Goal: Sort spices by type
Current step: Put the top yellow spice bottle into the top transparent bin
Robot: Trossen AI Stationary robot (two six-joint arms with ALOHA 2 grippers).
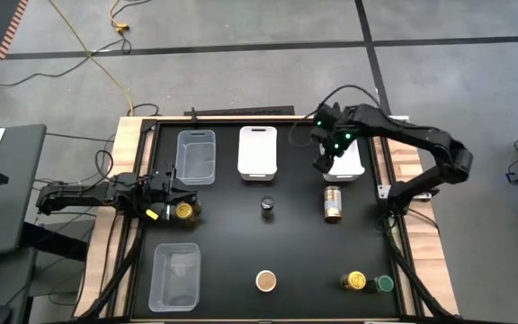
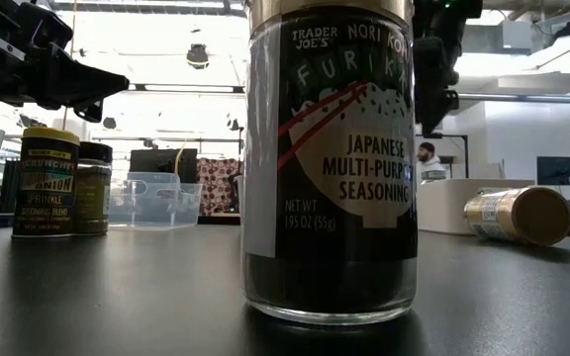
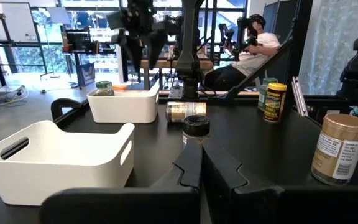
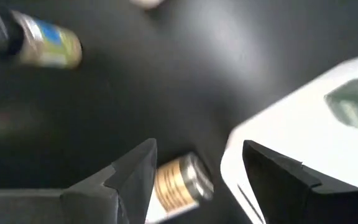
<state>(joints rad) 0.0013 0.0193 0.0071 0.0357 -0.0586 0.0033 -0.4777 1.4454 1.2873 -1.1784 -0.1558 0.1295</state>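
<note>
Spice jars stand on the black table: a tan-topped jar [image 1: 265, 282] near the front edge, filling the low view [image 2: 327, 158]. A dark-grey-topped jar [image 1: 267, 208] is mid-table. A tan jar lies on its side [image 1: 333, 203]. Yellow-topped [image 1: 355, 282] and green-topped [image 1: 384, 283] jars are front right. A yellow-topped jar [image 1: 184, 211] stands beside my shut left gripper [image 1: 171, 200], which hangs above it [image 2: 87, 84] with a darker jar [image 2: 93, 186] alongside. A green-topped jar [image 3: 104, 88] sits inside the right white bin [image 3: 123, 106]. My right gripper [image 1: 325, 158] hovers open and empty over that bin's left edge [image 4: 197, 177].
Four bins sit on the table: a clear one far left [image 1: 196, 157], a white one far centre [image 1: 257, 150], a white one far right [image 1: 349, 169] and a clear one near left [image 1: 176, 274]. A person [image 3: 247, 46] sits beyond the table. Bare black surface lies mid-table.
</note>
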